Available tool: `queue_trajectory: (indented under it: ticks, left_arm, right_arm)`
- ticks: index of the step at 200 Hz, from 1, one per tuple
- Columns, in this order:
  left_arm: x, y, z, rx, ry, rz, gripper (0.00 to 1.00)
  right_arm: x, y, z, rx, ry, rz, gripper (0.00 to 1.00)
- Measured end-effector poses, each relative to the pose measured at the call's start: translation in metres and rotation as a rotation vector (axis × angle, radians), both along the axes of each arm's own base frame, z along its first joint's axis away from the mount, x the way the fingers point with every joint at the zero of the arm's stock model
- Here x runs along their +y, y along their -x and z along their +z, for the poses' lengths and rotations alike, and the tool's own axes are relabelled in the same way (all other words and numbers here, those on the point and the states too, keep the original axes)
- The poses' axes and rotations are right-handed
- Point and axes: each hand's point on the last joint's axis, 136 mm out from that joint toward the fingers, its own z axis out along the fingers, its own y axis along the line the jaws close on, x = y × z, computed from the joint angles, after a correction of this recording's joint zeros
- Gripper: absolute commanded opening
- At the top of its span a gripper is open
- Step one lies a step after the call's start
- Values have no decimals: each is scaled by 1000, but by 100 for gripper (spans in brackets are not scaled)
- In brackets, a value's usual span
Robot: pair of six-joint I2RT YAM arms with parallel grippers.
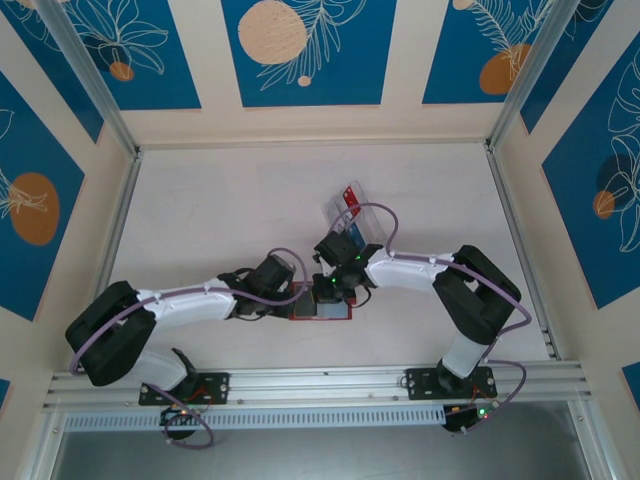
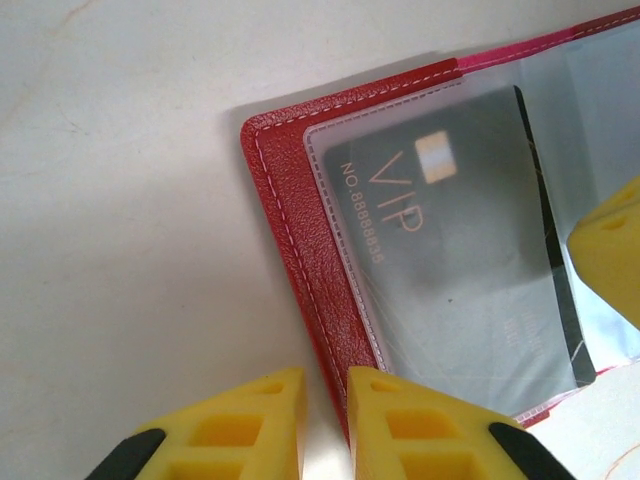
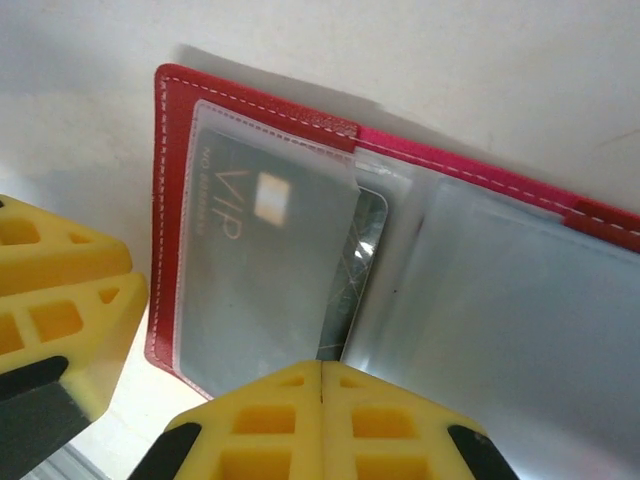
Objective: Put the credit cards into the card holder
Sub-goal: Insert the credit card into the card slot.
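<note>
In wrist views, VIP card (image 2: 440,260) sleeved, overhead, clear tray (image 1: 352,205)

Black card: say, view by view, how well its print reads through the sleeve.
Left wrist: the black card reads VIP clearly through the clear sleeve, its lower end hazy; right wrist: sleeve glare greys it, chip washed white; top external: too small to read.

From high above and behind the arm bases (image 1: 185,385): looking steeply down, far enough to take in the whole table (image 1: 220,210). From the left wrist: looking down past the left gripper (image 2: 325,425), very near to a corner of the open card holder (image 2: 300,250). From the right wrist (past the right gripper (image 3: 322,420)): equally near, onto that same corner from another side. Shared by both: the black card (image 2: 450,260) marked VIP.
</note>
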Motion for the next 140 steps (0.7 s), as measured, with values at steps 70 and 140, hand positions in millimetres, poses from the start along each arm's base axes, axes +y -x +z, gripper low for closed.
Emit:
queue_trajectory:
  ticks: [70,140]
  left_arm:
    - [0,1,-8,12,-8,-1,16]
    - [1,1,-8,8,1,7,15]
  right_arm:
    - [4,2,-14,28,30,1,0]
    - [-1,-2,-8,5,59,-3,7]
